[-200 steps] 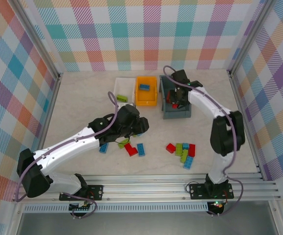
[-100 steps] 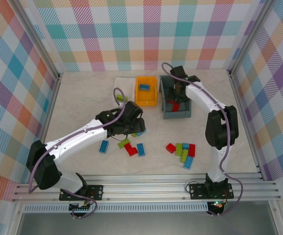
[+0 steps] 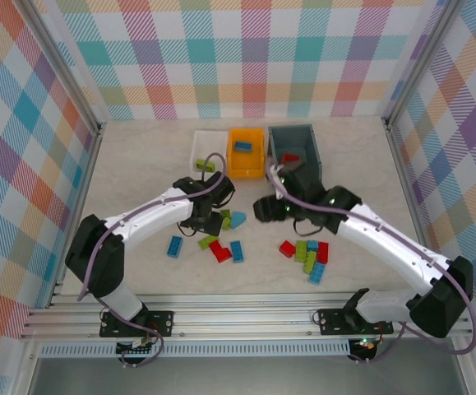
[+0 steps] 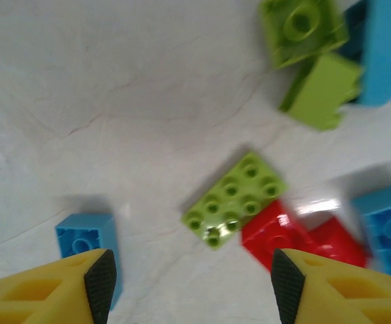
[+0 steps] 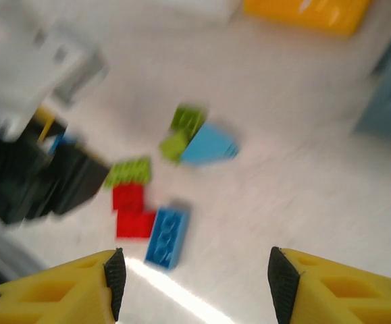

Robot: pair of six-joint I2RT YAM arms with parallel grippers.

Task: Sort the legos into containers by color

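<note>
Loose legos lie in two clusters on the table. My left gripper hangs open over the left cluster. In the left wrist view a lime green plate lies ahead of the left gripper, touching a red brick, with a blue brick beside the left finger. My right gripper is open and holds nothing, left of the right cluster. Its blurred wrist view shows a blue brick and a red one ahead of the right gripper. At the back stand the white tray, orange bin and dark grey bin.
A green brick sits in the white tray, a blue one in the orange bin, a red one in the grey bin. Checkered walls close in the table on three sides. The two grippers are about a hand's width apart.
My right gripper opened over the grey bin, then swung to the front and left to the table's middle. My left gripper opened wider and shifted slightly left over the left cluster.
</note>
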